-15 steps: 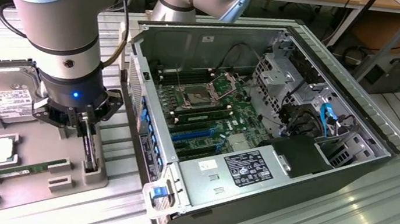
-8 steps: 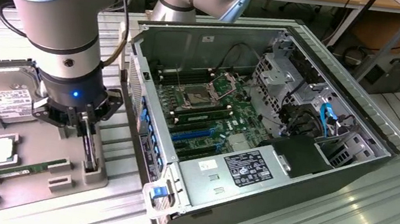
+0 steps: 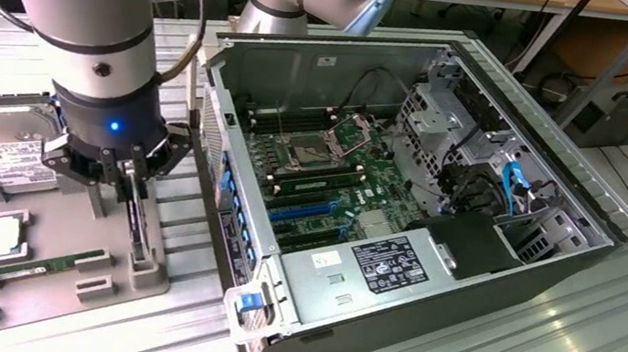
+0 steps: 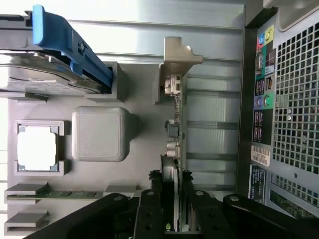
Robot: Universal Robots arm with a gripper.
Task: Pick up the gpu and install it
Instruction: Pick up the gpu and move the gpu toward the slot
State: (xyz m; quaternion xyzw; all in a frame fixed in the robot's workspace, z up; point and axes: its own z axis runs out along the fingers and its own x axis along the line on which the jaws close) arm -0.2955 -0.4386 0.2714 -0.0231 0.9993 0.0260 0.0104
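Note:
The gpu (image 3: 136, 229) stands on edge in a slot of the grey holder tray (image 3: 51, 296), left of the open computer case in the exterior view. In the wrist view the gpu (image 4: 174, 124) appears edge-on as a thin dark card with its silver end bracket at the far end. My gripper (image 3: 130, 192) reaches straight down over it. Its black fingers (image 4: 149, 209) sit on either side of the card and press against its faces near the fan end, so the gripper (image 4: 172, 211) is shut on the card. The card still rests in its holder.
The tray also carries a silver hard drive (image 3: 4, 151) with a blue rail (image 4: 65, 45), a processor chip (image 4: 37, 148) and a green memory stick (image 3: 31, 267). The open case (image 3: 409, 199) lies on the exterior view's right, its motherboard with blue slots (image 3: 309, 208) exposed.

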